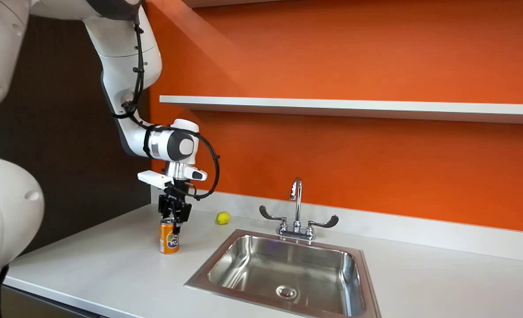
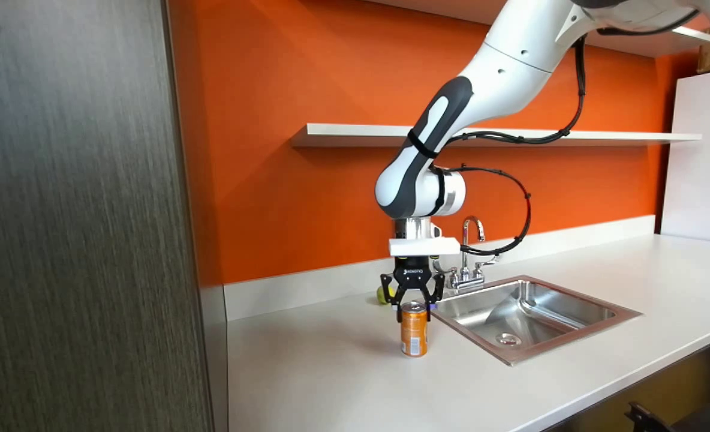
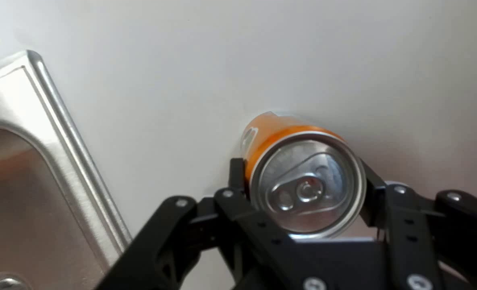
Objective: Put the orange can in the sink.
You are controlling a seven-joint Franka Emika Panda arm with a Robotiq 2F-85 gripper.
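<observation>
The orange can [image 1: 166, 243] stands upright on the counter, left of the sink [image 1: 305, 260] in an exterior view. It also shows in an exterior view [image 2: 414, 342] and in the wrist view [image 3: 303, 181], with its pale metal top and pull tab up. My gripper [image 2: 415, 317] points straight down over the can. Its two fingers lie against opposite sides of the can's upper part, with almost no gap, and are partly closed on it. The sink's rim [image 3: 71, 161] shows at the left of the wrist view. The sink also shows in an exterior view [image 2: 493, 321], with nothing in it.
A chrome faucet [image 1: 297, 203] with two lever handles stands behind the sink. A small yellow-green ball [image 1: 222, 217] lies on the counter near the back wall, behind the can. A white shelf [image 1: 345, 108] runs along the orange wall. A dark panel [image 2: 91, 210] bounds the counter's end.
</observation>
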